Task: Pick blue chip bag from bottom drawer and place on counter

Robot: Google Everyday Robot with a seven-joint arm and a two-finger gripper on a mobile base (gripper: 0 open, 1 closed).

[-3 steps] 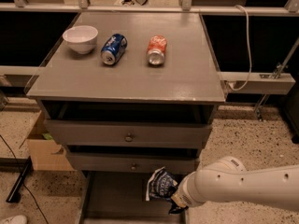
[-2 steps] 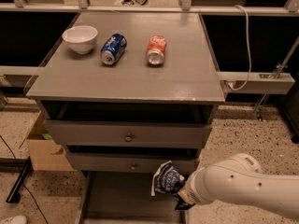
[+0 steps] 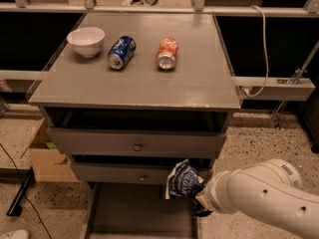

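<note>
The blue chip bag (image 3: pixel 182 180), crinkled navy foil with white lettering, hangs in the air in front of the middle drawer, above the open bottom drawer (image 3: pixel 134 213). My gripper (image 3: pixel 198 198) is shut on the bag's lower right side, at the end of the white arm (image 3: pixel 264 200) coming in from the lower right. The fingers are mostly hidden behind the bag and wrist. The grey counter (image 3: pixel 139 78) lies well above the bag.
On the counter stand a white bowl (image 3: pixel 86 41), a blue soda can (image 3: pixel 121 52) on its side and an orange soda can (image 3: pixel 167 53) on its side. Two upper drawers with knobs (image 3: pixel 137 146) are pulled out slightly. A cardboard box (image 3: pixel 46 156) sits left of the cabinet.
The gripper has lifted the chip bag up and a little to the right, away from the bottom drawer tray. The arm has risen with it.
</note>
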